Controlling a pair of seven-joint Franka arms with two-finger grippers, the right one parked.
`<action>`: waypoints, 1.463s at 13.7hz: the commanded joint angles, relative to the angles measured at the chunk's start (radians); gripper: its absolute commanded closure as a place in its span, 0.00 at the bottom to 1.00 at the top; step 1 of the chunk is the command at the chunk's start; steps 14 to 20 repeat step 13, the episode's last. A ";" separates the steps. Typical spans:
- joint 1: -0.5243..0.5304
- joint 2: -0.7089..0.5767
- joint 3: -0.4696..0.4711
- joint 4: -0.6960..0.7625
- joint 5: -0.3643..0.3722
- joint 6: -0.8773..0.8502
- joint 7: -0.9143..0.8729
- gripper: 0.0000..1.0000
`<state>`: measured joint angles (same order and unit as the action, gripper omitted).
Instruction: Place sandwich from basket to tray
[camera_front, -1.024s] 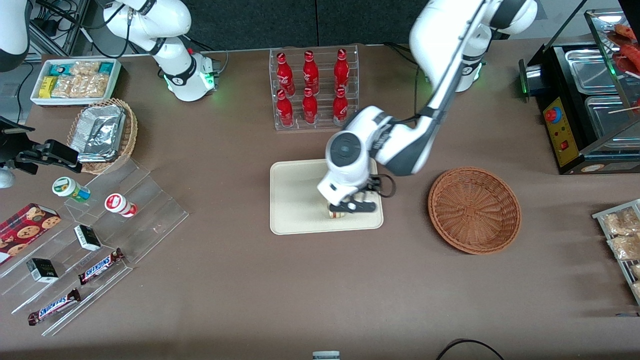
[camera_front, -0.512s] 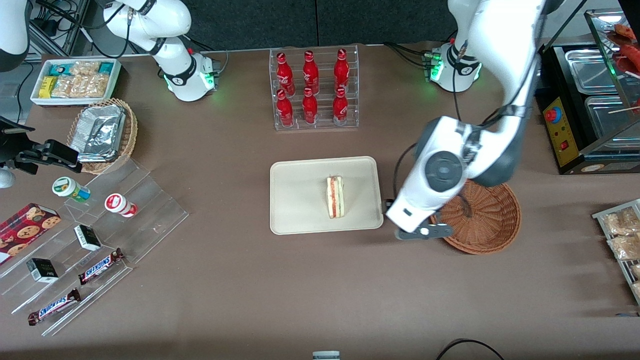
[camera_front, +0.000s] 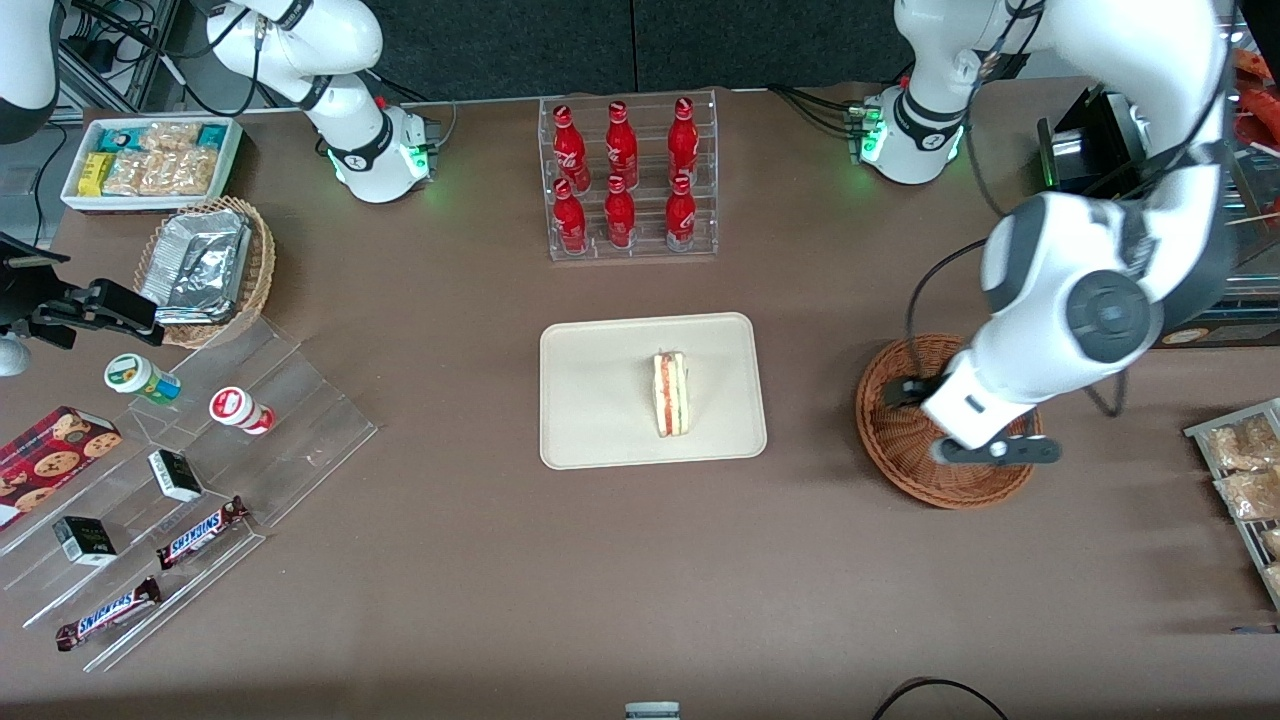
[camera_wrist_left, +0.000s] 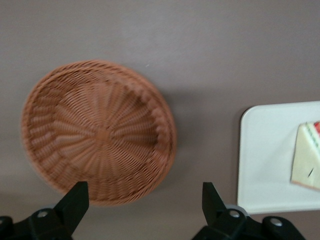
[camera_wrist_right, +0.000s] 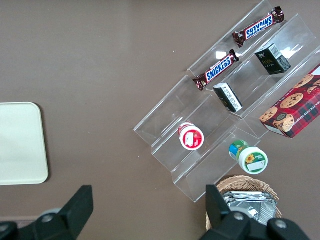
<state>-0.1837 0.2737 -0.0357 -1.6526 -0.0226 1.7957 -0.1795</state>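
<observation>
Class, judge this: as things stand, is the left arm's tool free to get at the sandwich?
Probably yes. The sandwich lies uncovered on the tray, nothing around it. The open tool hovers above the basket, bare table between.

Bright, even light — soft shadows.

Tray (camera_wrist_right: 20, 145) corner, clear stepped rack (camera_wrist_right: 225, 100), perhaps two Snickers bars (camera_wrist_right: 218, 69)

Six red bottles (camera_front: 625, 175) stand in a clear rack; two Snickers bars (camera_front: 150, 572) lie on acrylic steps (camera_front: 290, 420).
</observation>
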 joint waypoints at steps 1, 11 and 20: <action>0.052 -0.094 -0.010 -0.039 -0.011 -0.093 0.080 0.00; 0.208 -0.284 -0.092 -0.001 0.004 -0.325 0.157 0.00; 0.210 -0.289 -0.090 -0.001 0.006 -0.325 0.157 0.00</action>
